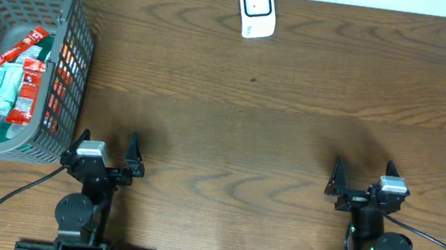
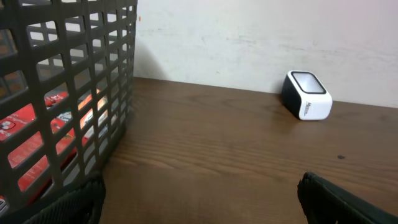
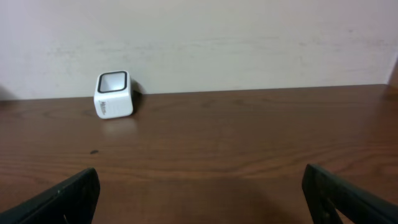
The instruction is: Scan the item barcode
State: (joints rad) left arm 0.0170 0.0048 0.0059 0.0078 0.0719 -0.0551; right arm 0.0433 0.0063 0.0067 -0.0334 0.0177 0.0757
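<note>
Here, both pincers stand wide open and empty: the left gripper [image 1: 108, 146] at seven o'clock, the right gripper [image 1: 363, 176] at five. The red and green packets [image 1: 19, 78] lie inside the grey basket [image 1: 79, 41] at ten o'clock. The white scanner [image 1: 257, 9] sits at twelve, well apart from both.

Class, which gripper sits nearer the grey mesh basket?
Left. The left gripper sits open just off the grey mesh basket's near corner; the right gripper stands far off towards the other side.
</note>
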